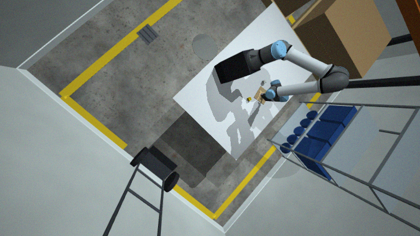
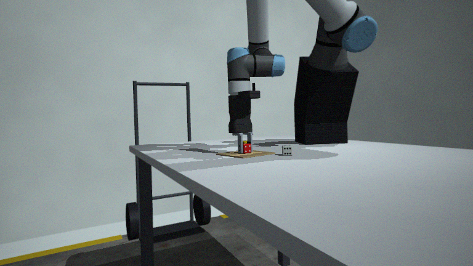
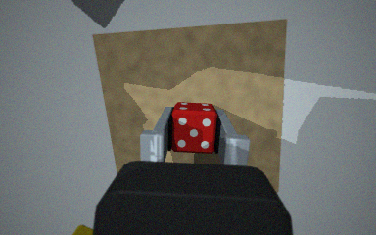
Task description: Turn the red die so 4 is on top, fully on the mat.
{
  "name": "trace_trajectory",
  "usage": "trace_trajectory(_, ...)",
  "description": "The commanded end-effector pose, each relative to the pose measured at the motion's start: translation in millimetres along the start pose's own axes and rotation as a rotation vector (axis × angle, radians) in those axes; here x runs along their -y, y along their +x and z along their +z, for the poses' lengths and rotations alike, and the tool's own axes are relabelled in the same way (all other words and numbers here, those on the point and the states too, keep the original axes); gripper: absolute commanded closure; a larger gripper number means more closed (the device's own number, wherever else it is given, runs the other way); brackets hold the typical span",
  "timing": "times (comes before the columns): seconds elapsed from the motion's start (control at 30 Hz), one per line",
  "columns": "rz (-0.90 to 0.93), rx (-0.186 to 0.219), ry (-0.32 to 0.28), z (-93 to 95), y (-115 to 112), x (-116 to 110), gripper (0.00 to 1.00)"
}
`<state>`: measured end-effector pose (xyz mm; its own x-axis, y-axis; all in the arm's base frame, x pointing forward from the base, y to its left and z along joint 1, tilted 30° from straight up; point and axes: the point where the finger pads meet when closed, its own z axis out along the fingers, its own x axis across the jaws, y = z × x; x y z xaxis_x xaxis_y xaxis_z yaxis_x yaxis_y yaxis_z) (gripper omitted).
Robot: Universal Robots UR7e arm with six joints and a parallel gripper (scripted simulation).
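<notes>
The red die (image 3: 194, 127) sits between my gripper's (image 3: 194, 147) two grey fingers, which press its left and right sides. Its face with five white pips points up at the wrist camera. In the exterior view the red die (image 2: 247, 148) is low over the tan mat (image 2: 245, 154), and I cannot tell whether it touches the mat. The gripper (image 2: 244, 145) hangs straight down over the mat (image 3: 196, 93). In the overhead view the arm's wrist (image 1: 268, 94) hides the red die, over the mat (image 1: 259, 94).
A yellow die (image 1: 248, 99) lies on the table just off the mat and shows at the wrist view's bottom edge (image 3: 83, 229). A grey die (image 2: 287, 150) lies on the table to the right of the mat. The arm's black base (image 2: 322, 103) stands behind.
</notes>
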<state>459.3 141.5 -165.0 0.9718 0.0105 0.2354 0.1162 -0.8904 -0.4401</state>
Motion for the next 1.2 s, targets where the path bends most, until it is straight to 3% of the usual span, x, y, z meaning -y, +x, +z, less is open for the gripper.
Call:
trace_trajectory(0.0,0.0,-0.001,0.0,-0.3,0.4,-0.1,0.43)
trace_trajectory(0.37,0.0,-0.001,0.0,-0.3,0.4,-0.1,0.43)
trace_trajectory(0.4,0.0,-0.001,0.0,-0.3,0.4,-0.1,0.37)
trace_trajectory(0.47,0.0,-0.001,0.0,-0.3,0.4,-0.1,0.37)
trace_trajectory(0.5,0.0,-0.001,0.0,-0.3,0.4,-0.1,0.31)
trace_trajectory(0.63,0.0,-0.001,0.0,-0.3,0.4,-0.1,0.31)
trace_trajectory(0.67,0.0,-0.001,0.0,-0.3,0.4,-0.1,0.25)
trace_trajectory(0.73,0.0,-0.001,0.0,-0.3,0.4,-0.1,0.25)
trace_trajectory(0.87,0.0,-0.001,0.0,-0.3,0.4,-0.1,0.13)
trace_trajectory(1.17,0.0,-0.001,0.0,-0.3,0.4,-0.1,0.13)
